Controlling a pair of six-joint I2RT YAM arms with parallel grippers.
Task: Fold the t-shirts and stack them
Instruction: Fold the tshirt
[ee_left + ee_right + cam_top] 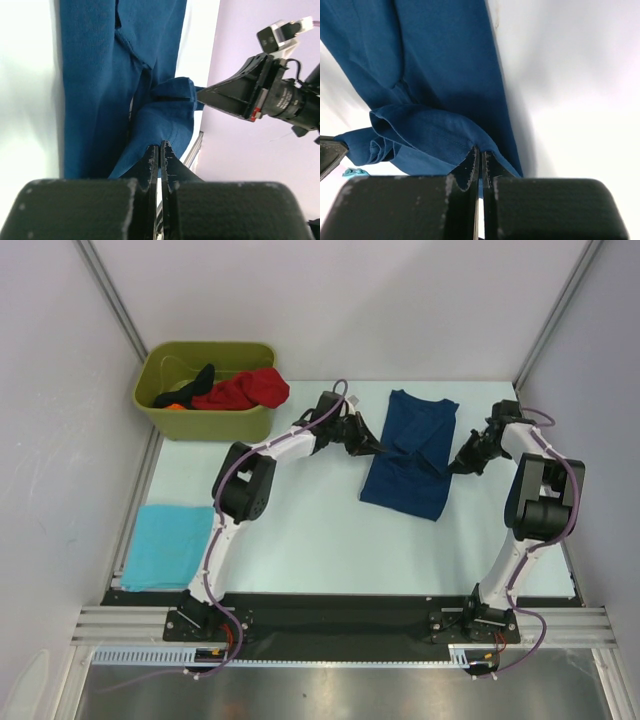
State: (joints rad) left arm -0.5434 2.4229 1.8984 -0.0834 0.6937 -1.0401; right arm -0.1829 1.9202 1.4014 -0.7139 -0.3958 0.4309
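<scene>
- The pale table [300, 540] carries everything. Its surface looks smooth, so a sideways pull would likely drag a whole garment instead of creasing it.
- The navy blue cotton t-shirt [400, 485] lies at the far middle of the table as a long strip, with a loose flap raised across its middle between the two tools. If either pinch gives way, that flap would drop back and the fold would be lost. If the arms move unevenly, the strip would skew.
- The olive-green plastic bin [205, 423] stands at the far left corner, well apart from the navy shirt.
- The light turquoise t-shirt [168, 545] lies folded at the near left edge, beside the left arm's base. A low sweep of that arm could rumple it.
- The left gripper [159, 147] has its jaws pressed together on a fold at the navy shirt's left side. Only thin cloth is caught, so a tug could slide it free.
- The right gripper [480, 152] is likewise clamped on the hem at the shirt's right side, with a bunched fold just beyond it.
- A red t-shirt [250, 390] hangs over the bin's rim, touching a black garment [197, 378].
- Count: one table, one bin, two grippers. Four garments are in sight: one navy, one turquoise, one red, one black. An orange scrap [175, 405] in the bin is too small to identify.
</scene>
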